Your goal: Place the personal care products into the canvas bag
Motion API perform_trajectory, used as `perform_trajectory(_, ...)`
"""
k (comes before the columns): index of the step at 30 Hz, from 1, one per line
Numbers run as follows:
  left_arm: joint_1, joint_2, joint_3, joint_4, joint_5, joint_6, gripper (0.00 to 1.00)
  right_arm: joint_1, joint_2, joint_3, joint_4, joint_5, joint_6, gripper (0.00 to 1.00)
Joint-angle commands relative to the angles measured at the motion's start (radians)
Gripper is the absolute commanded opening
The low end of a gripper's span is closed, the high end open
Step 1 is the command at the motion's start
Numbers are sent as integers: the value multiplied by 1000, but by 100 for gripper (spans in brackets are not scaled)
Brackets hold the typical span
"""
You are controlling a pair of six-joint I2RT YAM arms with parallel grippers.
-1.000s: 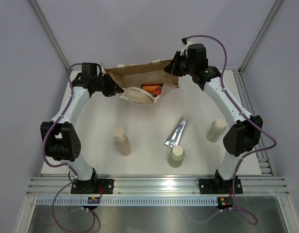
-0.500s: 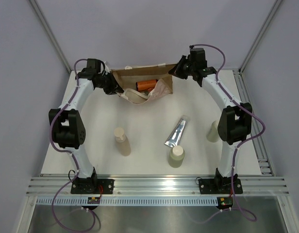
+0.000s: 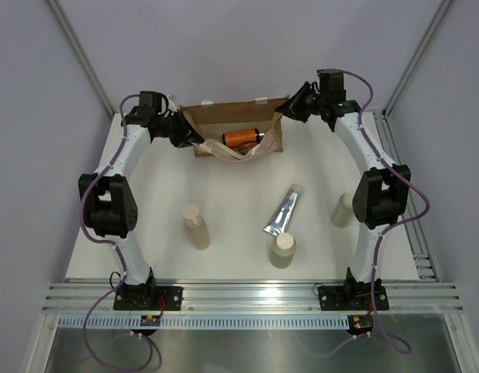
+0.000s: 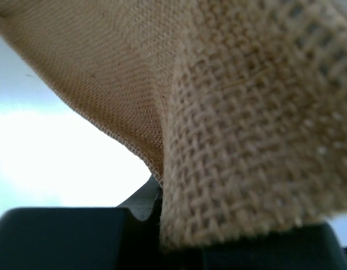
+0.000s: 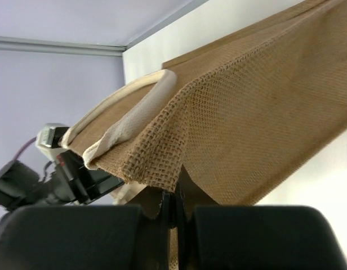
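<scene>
Canvas bag [image 3: 228,120] sits far centre on the counter [image 3: 239,183] — coarse jute weave, soft and light, likely to slump unless pinched at the rim. Left end effector [image 3: 191,137] and right end effector [image 3: 290,110] are each clamped on opposite rim ends. I see an orange bottle [image 3: 242,139] inside; the silver-blue tube [image 3: 283,211] — slick, squashy — lies nearer.

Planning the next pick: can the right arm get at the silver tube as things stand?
Probably not yet. The right gripper is shut on the edge of the canvas bag; it would need to let go first. Otherwise the silver tube lies in the open, nothing over it.
</scene>
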State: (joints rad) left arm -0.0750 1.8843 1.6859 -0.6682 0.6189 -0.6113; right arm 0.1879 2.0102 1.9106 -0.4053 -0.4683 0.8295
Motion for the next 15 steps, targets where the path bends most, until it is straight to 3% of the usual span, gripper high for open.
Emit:
perform_trajectory(1,32,-148,-14,188,110,-233,0,-21,-183,53,123,-128,163,0)
perform_trajectory(6,66,-185,-143,390,12,-482,0,-42,-194,71,237,-127,349,0)
perform_trajectory(10,75,-105,-144,377,-51,-515,0,-51,-84,62,149,64,142,0)
perform_trajectory(15,75,-10,-40,243,-107,-414,0,-73,10,-54,166,134,-42,0)
